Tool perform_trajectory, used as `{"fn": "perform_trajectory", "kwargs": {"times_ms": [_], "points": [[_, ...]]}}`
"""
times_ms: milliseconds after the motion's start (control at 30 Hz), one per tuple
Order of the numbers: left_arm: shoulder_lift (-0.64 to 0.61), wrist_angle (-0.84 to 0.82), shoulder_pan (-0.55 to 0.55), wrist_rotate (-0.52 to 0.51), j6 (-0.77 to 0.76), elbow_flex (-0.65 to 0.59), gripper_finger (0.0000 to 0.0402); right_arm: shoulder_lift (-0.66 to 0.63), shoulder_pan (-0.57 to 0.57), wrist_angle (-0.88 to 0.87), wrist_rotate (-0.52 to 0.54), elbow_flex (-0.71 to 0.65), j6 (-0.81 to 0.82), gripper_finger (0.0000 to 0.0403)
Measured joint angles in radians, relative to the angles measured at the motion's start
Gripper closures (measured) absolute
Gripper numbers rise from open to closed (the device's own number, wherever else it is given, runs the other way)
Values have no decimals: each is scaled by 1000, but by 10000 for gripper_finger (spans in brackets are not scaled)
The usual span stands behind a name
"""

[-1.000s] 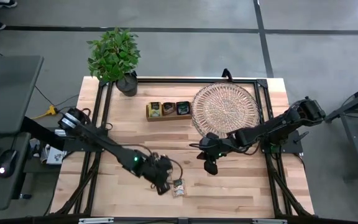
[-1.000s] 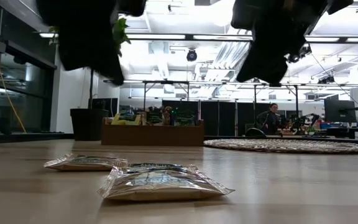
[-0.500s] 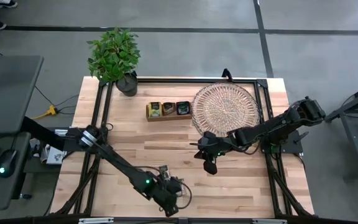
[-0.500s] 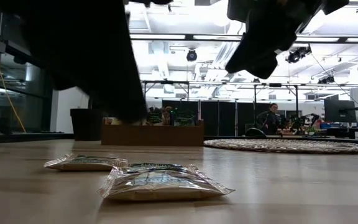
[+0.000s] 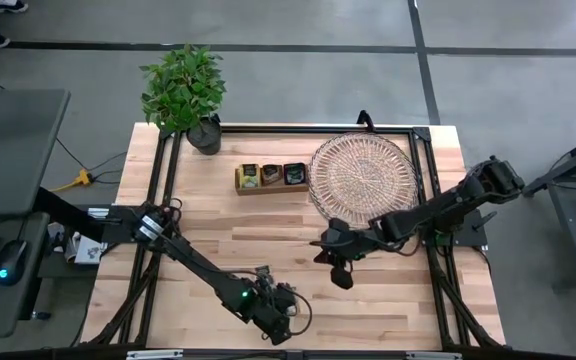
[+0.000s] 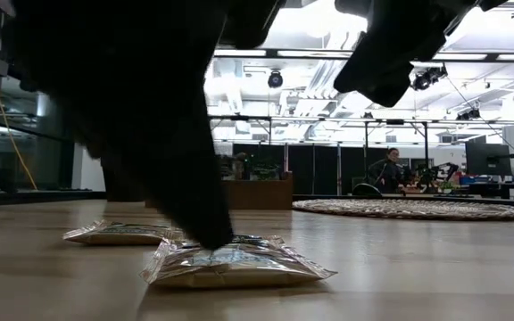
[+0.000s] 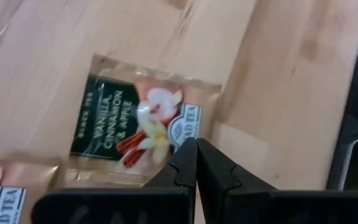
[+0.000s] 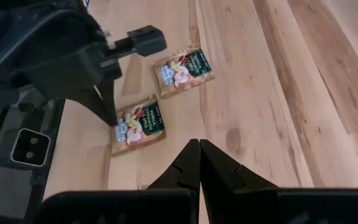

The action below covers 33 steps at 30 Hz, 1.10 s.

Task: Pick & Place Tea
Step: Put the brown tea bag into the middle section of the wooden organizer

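Two flat tea sachets, beige-edged with dark green labels, lie near the table's front edge. One sachet (image 8: 183,70) lies close beside the other (image 8: 139,124); the low view shows the nearer one (image 6: 239,261) and the farther one (image 6: 119,234). My left gripper (image 7: 196,146) is shut, its tip down at a corner of a sachet (image 7: 132,124). My right gripper (image 5: 340,278) is shut and hangs over the table's middle, holding nothing. My left gripper sets its shut fingertips (image 8: 111,117) on a corner of the sachet (image 7: 180,126). It comes from above, slanting down. The sachet lies flat on the table. In the low view the tip (image 6: 214,239) meets the sachet's top at its far edge.
A narrow wooden box (image 5: 271,176) with sachets in it stands at the far middle, beside a round wicker tray (image 5: 363,177). A potted plant (image 5: 186,90) stands at the far left corner. A black frame (image 5: 423,200) runs round the table's edges.
My left gripper has gone toward the table's near edge and down, ending with its tip on a sachet; it stayed shut. Both sachets lie where they were. My right gripper has hardly moved.
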Motion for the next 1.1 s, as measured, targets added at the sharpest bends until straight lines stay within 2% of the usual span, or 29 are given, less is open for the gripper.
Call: {"fn": "perform_trajectory", "kwargs": {"times_ms": [233,333,500,667,767,867,967,1100], "points": [[29,20,-1,-11,0,4,401,0,12,-7,25,0,45,402],[57,74,-1,20,1,6,402,0,12,-12,37,0,72,402],[100,96,-6,25,-39,9,401,0,12,-25,29,0,89,385],[129,108,-7,26,-75,10,401,48,5,-19,-65,0,150,334],[129,109,-7,28,-66,10,401,119,-9,21,-194,0,198,291],[130,109,-6,9,-34,9,401,206,-16,136,-317,0,210,250],[130,111,-6,2,5,8,401,276,-15,255,-346,0,208,221],[130,110,-7,11,30,7,401,335,-15,339,-340,0,206,203]]}}
